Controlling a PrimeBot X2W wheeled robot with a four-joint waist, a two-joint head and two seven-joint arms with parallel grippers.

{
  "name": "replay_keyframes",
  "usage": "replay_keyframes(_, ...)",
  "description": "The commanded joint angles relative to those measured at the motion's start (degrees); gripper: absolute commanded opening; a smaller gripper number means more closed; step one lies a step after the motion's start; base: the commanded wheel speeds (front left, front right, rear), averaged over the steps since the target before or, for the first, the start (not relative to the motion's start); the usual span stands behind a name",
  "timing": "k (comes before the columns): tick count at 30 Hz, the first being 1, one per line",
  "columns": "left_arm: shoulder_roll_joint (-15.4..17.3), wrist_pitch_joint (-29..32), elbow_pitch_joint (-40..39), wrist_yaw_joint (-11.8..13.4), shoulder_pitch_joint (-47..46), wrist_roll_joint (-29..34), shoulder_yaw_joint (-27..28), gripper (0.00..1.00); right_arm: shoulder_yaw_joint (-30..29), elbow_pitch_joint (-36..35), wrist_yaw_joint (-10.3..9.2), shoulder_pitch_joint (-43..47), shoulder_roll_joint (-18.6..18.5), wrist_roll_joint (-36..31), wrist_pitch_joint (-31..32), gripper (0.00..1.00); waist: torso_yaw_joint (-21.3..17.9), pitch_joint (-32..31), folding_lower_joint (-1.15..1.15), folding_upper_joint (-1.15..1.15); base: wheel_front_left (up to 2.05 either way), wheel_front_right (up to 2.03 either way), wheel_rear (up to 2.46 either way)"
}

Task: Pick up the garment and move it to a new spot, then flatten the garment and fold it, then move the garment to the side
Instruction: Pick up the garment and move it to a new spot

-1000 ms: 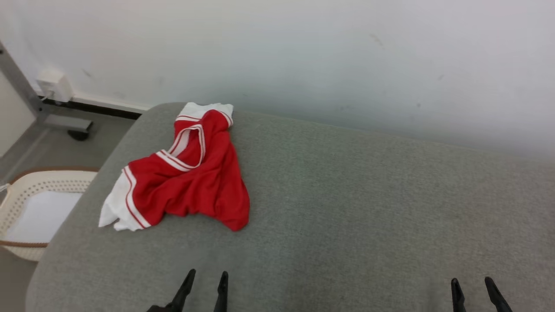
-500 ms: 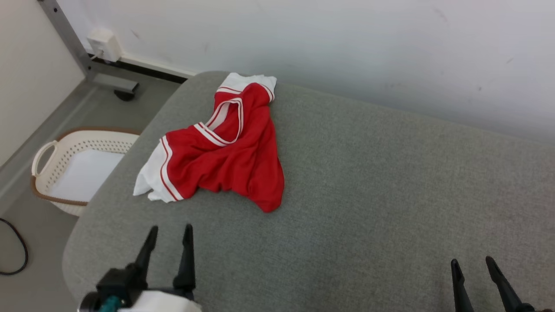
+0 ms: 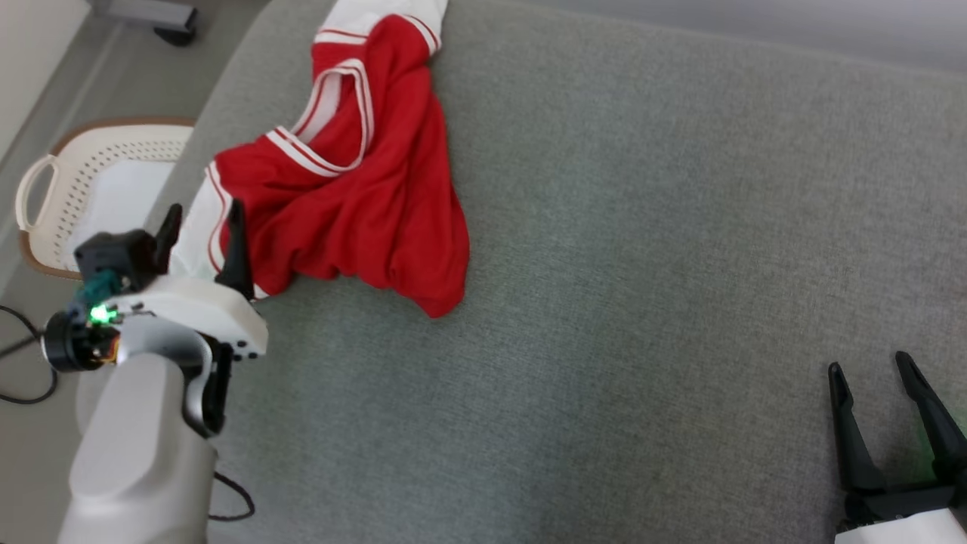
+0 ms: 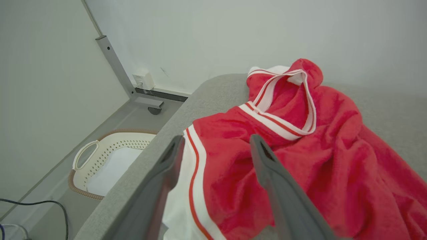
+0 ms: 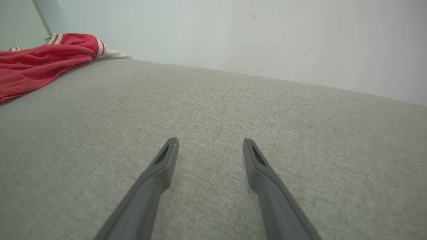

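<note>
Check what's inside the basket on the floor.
The basket holds something flat and white; cloth or liner, I cannot tell. The grey surface covers part of it.

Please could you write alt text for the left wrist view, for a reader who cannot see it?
The open left gripper points at a crumpled red garment with white trim, its two dark fingers framing the garment's near edge. The garment lies on a grey padded surface; a pale basket stands on the floor beside it.

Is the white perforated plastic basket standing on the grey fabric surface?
No, the white perforated plastic basket stands on the floor, beside the grey fabric surface.
</note>
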Motion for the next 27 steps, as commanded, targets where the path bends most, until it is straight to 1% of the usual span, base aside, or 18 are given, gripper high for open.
replay_keyframes(1,1.0,1.8,4.1,-0.3,-2.7,0.3,-0.2,1.00,0.2,0.7,-0.16,-1.0,-0.8,0.2,0.1,1.00,-1.0,2.3,-0.02,0.00,0.00,0.00,0.00)
replay_keyframes(5,2.2,6.3,13.2,-0.3,-7.2,1.1,-1.3,1.00,0.6,1.3,-0.20,-1.3,-1.1,0.5,0.2,1.00,-2.0,2.7,-0.02,0.00,0.00,0.00,0.00)
replay_keyframes(9,2.2,10.1,20.6,-2.1,-9.7,0.8,-2.6,1.00,1.2,1.8,-0.20,-1.4,-0.7,0.8,0.2,1.00,-2.9,2.3,-0.02,0.00,0.00,0.00,0.00)
replay_keyframes(10,2.4,10.7,22.1,-2.5,-10.0,0.7,-2.9,0.57,1.5,2.0,-0.20,-1.4,-0.6,0.9,0.2,1.00,-3.1,2.0,-0.02,0.00,0.00,0.00,0.00)
replay_keyframes(11,2.6,11.1,23.4,-2.9,-10.4,0.5,-2.9,0.00,1.7,2.1,-0.20,-1.4,-0.4,0.9,0.2,1.00,-3.4,1.7,-0.02,0.00,0.00,0.00,0.00)
replay_keyframes(13,2.7,10.4,24.8,-3.5,-11.3,-0.5,-2.4,0.00,1.7,2.2,-0.20,-1.3,0.0,1.1,0.2,1.00,-3.9,0.9,-0.02,0.00,0.00,0.00,0.00)
replay_keyframes(14,3.0,9.2,24.8,-3.3,-12.0,-0.8,-1.9,0.00,1.5,2.1,-0.19,-1.1,0.3,1.3,0.1,1.00,-4.0,0.4,-0.02,0.00,0.00,0.00,0.00)
replay_keyframes(19,4.5,3.4,22.9,-2.3,-14.8,-0.9,-1.4,0.00,1.8,2.2,-0.17,-0.3,1.6,1.5,0.1,1.00,-4.8,-3.1,-0.02,0.00,0.00,0.00,0.00)
replay_keyframes(21,5.3,2.0,21.2,-2.4,-16.1,-0.2,-1.8,0.00,1.8,2.3,-0.17,0.0,2.2,1.6,0.1,1.00,-5.4,-4.8,-0.02,0.00,0.00,0.00,0.00)
replay_keyframes(24,6.4,1.6,17.7,-2.8,-17.7,0.8,-2.9,0.00,2.0,2.6,-0.17,1.0,3.3,2.1,0.1,1.00,-6.6,-7.6,-0.02,0.00,0.00,0.00,0.00)
replay_keyframes(27,7.4,3.1,13.1,-3.4,-19.0,1.9,-4.2,0.00,2.0,2.7,-0.17,1.8,4.1,2.5,0.1,1.00,-8.0,-10.1,-0.02,0.00,0.00,0.00,0.00)
